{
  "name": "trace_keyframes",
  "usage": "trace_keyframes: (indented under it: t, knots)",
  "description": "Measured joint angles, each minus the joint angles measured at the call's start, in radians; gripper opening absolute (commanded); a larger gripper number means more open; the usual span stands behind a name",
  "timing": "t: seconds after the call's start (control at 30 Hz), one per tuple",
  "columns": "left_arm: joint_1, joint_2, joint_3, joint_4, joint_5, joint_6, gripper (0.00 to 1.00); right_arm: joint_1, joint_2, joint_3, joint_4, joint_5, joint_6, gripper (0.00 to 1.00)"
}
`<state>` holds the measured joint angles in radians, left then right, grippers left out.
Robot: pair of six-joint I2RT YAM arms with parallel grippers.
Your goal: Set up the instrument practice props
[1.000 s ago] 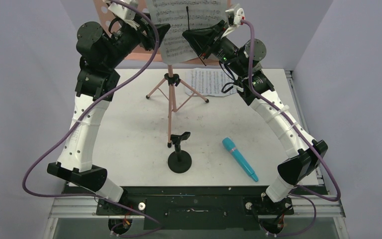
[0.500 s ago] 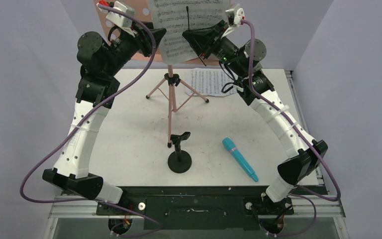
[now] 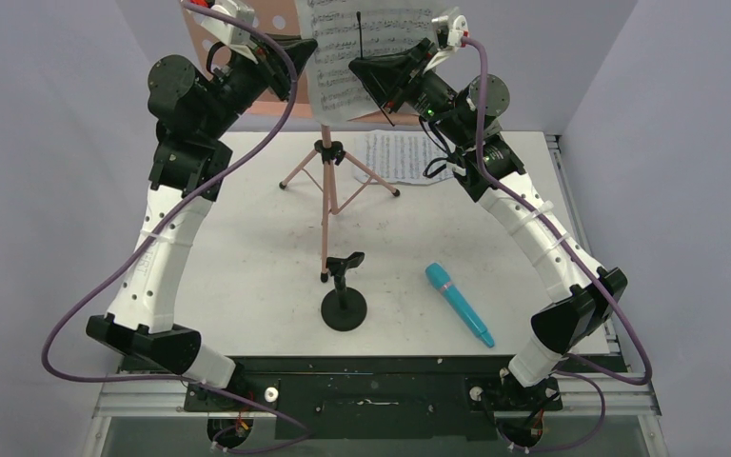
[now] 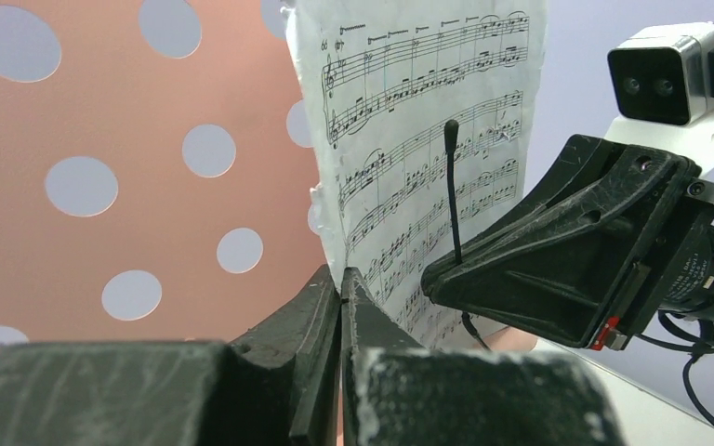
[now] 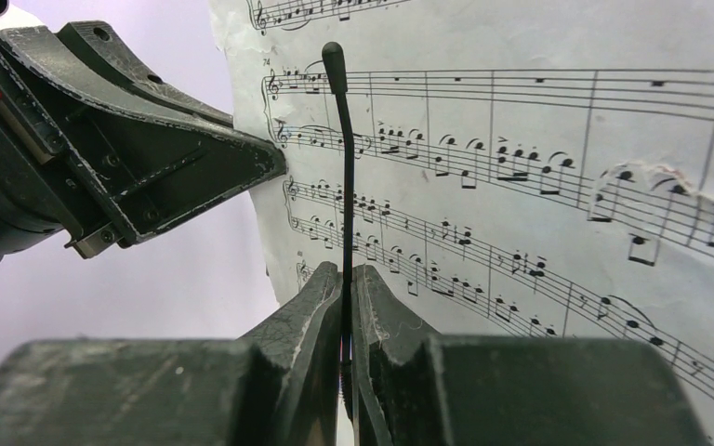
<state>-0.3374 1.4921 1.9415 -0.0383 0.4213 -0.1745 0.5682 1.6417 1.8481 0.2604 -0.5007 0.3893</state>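
The pink perforated music stand [image 3: 325, 190] rises at the back middle of the table, its desk [image 4: 130, 242] filling the left wrist view. One white sheet-music page [image 3: 362, 43] leans upright on the desk. My left gripper [image 3: 297, 59] is shut on that page's left edge [image 4: 335, 214]. My right gripper [image 3: 360, 69] is shut on the stand's thin black page-holder wire [image 5: 346, 167], in front of the page [image 5: 539, 139]. A second page [image 3: 402, 157] lies flat behind the stand's legs. The teal microphone [image 3: 458, 303] lies on the table front right, and the black round-based mic stand [image 3: 344, 303] is upright beside it.
The stand's tripod legs [image 3: 352, 176] spread across the back middle of the white table [image 3: 247, 257]. Grey walls close in on the left, right and rear. Both arms reach up high to the desk, with purple cables looping beside them.
My left gripper has shut on the page's left edge after standing open beside it. The page has shifted slightly right on the desk. The right gripper has not moved.
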Motion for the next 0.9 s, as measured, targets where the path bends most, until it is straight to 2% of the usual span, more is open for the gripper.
trace_keyframes:
  t: [0.4,0.67,0.8,0.9]
  knots:
    - [0.000,0.057,0.042,0.030,0.032,-0.024,0.00,0.000,0.000,0.000,0.000,0.003,0.005,0.05]
    - [0.000,0.063,0.051,0.036,0.040,-0.030,0.36,0.000,-0.003,-0.005,0.000,0.014,0.011,0.06]
    - [0.000,0.063,0.053,0.036,0.040,-0.024,0.46,0.000,-0.012,-0.013,0.000,0.024,0.012,0.08]
    - [0.000,0.063,0.053,0.034,0.040,-0.018,0.48,0.000,-0.014,-0.015,0.000,0.026,0.013,0.10]
